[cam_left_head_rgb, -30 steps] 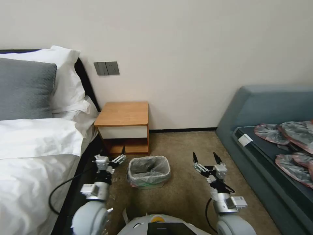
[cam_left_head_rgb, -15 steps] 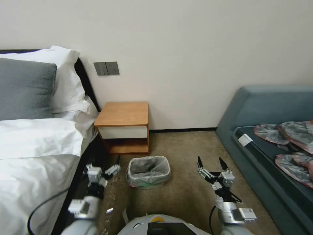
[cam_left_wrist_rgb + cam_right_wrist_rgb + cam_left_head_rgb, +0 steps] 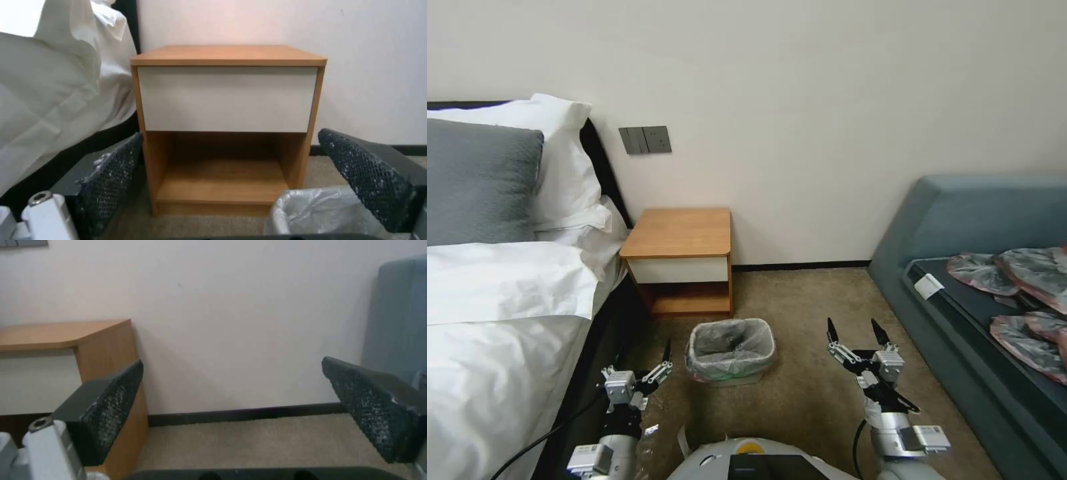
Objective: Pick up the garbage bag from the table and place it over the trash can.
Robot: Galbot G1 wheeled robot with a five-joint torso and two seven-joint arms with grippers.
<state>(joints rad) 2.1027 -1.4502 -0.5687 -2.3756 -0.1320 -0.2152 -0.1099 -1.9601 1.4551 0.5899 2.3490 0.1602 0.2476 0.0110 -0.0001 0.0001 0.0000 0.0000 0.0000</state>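
Note:
The garbage bag point(image 3: 732, 339), grey and crinkly, lines the trash can point(image 3: 726, 379) and folds over its rim on the carpet in front of the table point(image 3: 679, 233). The table top is bare. My left gripper point(image 3: 644, 363) hangs low to the left of the can, open and holding nothing. In the left wrist view its fingers point(image 3: 113, 181) frame the table point(image 3: 227, 56), with the bag-lined can point(image 3: 311, 213) at the corner. My right gripper point(image 3: 852, 327) is open and holding nothing to the right of the can. In the right wrist view this gripper point(image 3: 232, 361) faces the wall beside the table point(image 3: 58, 335).
A bed point(image 3: 500, 313) with white sheets and pillows runs along the left, close to my left arm. A blue-grey sofa point(image 3: 974, 220) at the right holds several crumpled bags point(image 3: 1020, 273). Open carpet point(image 3: 807, 373) lies between can and sofa.
My left gripper has drawn back and down from beside the can toward my body. The right gripper has barely moved. The bag and can stayed put.

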